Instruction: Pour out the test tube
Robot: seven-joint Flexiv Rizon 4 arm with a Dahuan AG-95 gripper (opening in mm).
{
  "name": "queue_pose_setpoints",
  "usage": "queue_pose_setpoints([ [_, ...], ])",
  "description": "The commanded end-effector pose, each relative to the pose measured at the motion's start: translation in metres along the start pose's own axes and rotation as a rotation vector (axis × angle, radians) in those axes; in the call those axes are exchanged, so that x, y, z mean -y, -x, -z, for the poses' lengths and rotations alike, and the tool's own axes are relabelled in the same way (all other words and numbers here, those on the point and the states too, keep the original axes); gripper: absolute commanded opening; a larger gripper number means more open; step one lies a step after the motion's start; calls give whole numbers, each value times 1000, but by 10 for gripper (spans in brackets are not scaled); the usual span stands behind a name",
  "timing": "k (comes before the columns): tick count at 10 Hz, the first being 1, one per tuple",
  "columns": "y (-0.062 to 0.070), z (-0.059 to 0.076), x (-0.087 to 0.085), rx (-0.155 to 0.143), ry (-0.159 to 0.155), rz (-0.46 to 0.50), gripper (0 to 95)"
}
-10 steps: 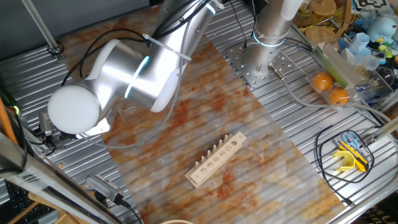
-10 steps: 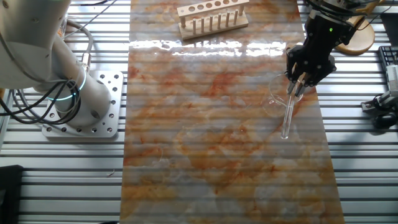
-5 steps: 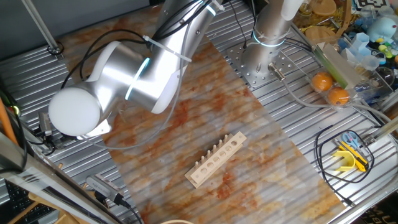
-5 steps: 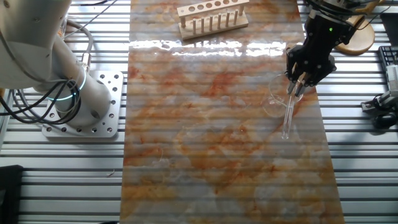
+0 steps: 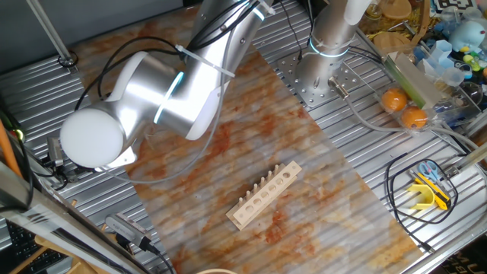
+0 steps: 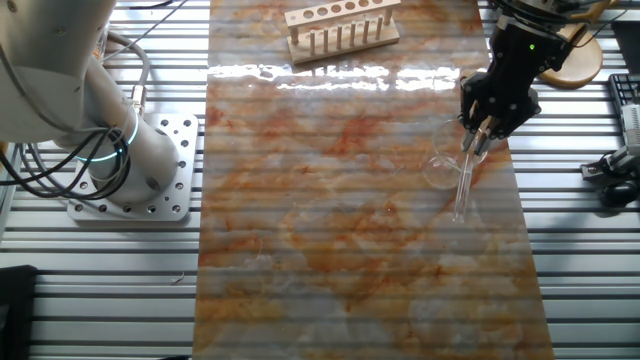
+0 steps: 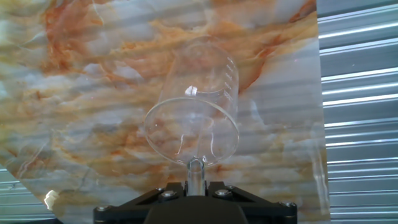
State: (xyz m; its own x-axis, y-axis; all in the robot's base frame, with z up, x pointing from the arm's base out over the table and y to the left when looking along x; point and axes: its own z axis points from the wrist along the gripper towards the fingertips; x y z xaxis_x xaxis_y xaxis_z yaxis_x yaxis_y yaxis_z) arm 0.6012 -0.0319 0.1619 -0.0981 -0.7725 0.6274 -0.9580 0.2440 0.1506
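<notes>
While one fixed view hides them behind the arm, the fingers (image 6: 477,137) are closed on the test tube (image 6: 464,177), its mouth over the beaker (image 7: 194,111) near the tabletop's (image 6: 350,250) edge.

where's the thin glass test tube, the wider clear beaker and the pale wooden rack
Thin clear glass test tube (image 6: 462,192), other fixed view, mid-length of its shaft.
Wider clear glass beaker (image 7: 198,102), hand view, its side wall.
Pale wooden rack (image 5: 264,195), one fixed view, its top face.
</notes>
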Motion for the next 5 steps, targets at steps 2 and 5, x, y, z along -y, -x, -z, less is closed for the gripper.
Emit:
queue_pose_setpoints([
  [2, 0, 0, 0, -3, -1, 0, 0],
  [5, 0, 0, 0, -15, -2, 2, 0],
])
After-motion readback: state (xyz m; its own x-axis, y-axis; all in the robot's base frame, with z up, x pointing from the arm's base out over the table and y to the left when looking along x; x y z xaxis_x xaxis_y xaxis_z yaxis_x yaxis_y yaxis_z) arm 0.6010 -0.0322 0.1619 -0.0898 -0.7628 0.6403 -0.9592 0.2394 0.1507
